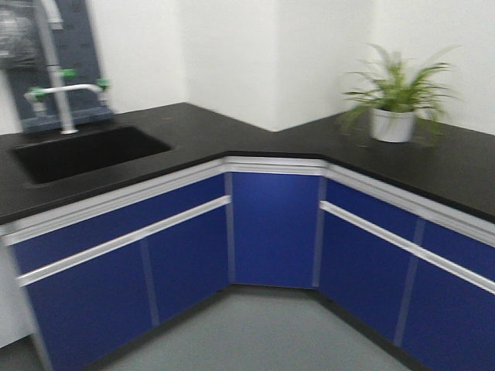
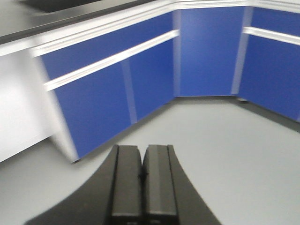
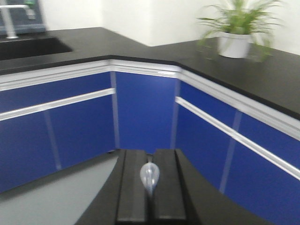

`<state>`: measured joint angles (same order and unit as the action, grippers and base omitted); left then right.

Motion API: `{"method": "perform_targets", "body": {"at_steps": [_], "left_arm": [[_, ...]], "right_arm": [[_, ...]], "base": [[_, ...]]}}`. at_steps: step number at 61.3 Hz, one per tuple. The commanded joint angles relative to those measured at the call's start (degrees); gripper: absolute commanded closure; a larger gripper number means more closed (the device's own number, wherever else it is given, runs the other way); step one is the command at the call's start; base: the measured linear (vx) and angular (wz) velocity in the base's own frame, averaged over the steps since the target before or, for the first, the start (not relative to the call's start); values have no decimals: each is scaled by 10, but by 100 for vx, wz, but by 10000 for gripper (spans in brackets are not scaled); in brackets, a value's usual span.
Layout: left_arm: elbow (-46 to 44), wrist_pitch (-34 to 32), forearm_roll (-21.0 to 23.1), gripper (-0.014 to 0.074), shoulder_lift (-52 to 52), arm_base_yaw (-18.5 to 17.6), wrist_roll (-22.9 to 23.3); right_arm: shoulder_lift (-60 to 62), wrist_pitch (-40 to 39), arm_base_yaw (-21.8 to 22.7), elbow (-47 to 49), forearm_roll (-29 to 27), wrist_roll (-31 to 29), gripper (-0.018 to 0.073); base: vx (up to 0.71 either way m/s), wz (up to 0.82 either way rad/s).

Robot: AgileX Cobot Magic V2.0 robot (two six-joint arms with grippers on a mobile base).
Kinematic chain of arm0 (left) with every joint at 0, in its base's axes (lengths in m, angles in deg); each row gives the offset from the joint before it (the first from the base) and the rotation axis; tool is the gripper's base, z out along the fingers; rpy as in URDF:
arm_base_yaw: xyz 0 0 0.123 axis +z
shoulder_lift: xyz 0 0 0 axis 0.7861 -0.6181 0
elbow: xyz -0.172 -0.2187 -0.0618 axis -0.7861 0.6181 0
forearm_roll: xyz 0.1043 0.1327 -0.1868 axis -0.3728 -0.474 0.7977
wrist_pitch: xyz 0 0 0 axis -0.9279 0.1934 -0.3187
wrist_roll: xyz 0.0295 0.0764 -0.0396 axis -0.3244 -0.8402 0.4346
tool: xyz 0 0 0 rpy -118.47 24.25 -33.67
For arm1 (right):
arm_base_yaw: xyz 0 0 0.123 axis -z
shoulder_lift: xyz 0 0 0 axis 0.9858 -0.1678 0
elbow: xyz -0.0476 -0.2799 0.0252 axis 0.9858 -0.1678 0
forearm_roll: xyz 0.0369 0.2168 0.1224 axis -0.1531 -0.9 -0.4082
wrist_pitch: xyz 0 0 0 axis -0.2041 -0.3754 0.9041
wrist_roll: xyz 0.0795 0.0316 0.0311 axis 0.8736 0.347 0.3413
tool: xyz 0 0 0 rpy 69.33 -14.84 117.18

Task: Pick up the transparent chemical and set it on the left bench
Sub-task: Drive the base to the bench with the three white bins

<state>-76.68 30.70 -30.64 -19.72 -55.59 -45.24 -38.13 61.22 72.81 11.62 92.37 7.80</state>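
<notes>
In the right wrist view my right gripper (image 3: 150,153) is shut on a pale translucent plastic pipette (image 3: 149,176). Its rounded bulb sticks up between the two black fingers. The clear glass beaker is out of view. In the left wrist view my left gripper (image 2: 142,149) is shut and empty, held above the grey floor. The long black bench with white bins is not in any view. Neither gripper shows in the front view.
Ahead is a black corner counter (image 1: 232,131) with a sink (image 1: 85,151) and a white tap (image 1: 58,85) at the left. Blue cabinets (image 1: 274,228) stand under it. A potted plant (image 1: 393,116) sits on the right. The grey floor (image 1: 255,332) lies below.
</notes>
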Motion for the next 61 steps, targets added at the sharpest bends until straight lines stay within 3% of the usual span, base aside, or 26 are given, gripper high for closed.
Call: {"method": "perform_targets", "body": {"at_steps": [1,61], "left_arm": [[9,-45,0,600,11,-1,4],[9,-45,0,600,11,-1,4]], "right_arm": [[1,-46,3,18,4,-4,564],[1,-46,3,18,4,-4,564]], "base": [[-7,88],[11,71]]}}
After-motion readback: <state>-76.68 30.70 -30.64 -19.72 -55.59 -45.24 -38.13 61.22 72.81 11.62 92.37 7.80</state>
